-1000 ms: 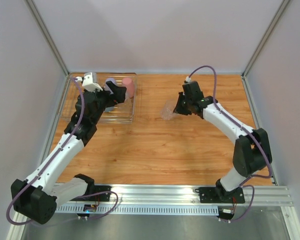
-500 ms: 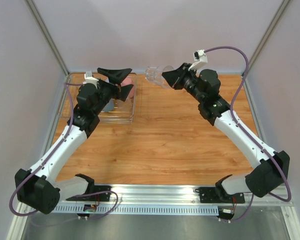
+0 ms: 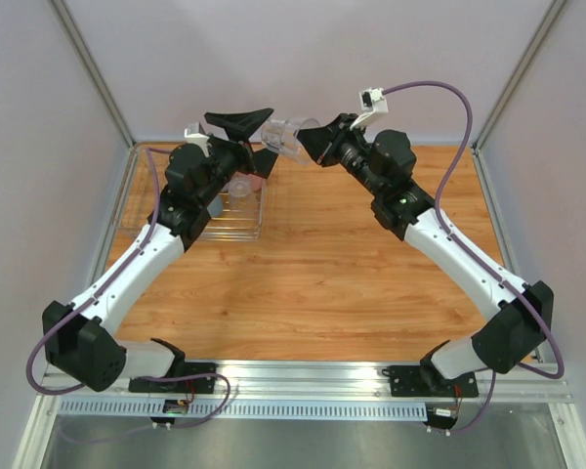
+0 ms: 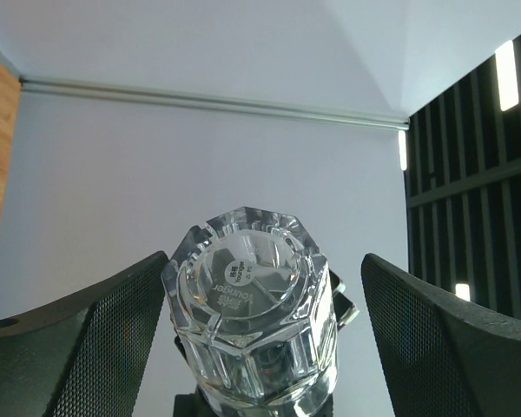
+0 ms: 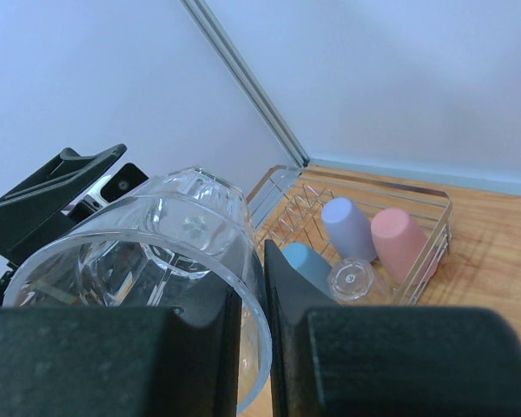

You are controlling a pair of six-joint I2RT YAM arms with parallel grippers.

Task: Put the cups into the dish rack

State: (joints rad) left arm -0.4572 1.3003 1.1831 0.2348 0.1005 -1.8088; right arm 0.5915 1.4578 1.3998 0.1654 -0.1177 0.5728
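Both arms reach up from the near edge and meet high over the far middle of the table [image 3: 352, 283], a mid-air handover. The right gripper [image 3: 305, 145] pinches the tumbler [image 3: 281, 133] by its rim, one finger inside and one outside, base aimed at the left gripper [image 3: 264, 139]. That one gapes wide, fingers [image 4: 95, 339] flanking the faceted wall without touching. My call: centre the glass between the pads, close square on flat facets, and grip firmly before the right lets go, since slick glass can twist. Then the right should back straight out. Below and beyond, the rack [image 5: 434, 201] holds blue [image 5: 306, 261], lavender [image 5: 347, 228], pink [image 5: 399, 243] and another clear cup [image 5: 354, 278]
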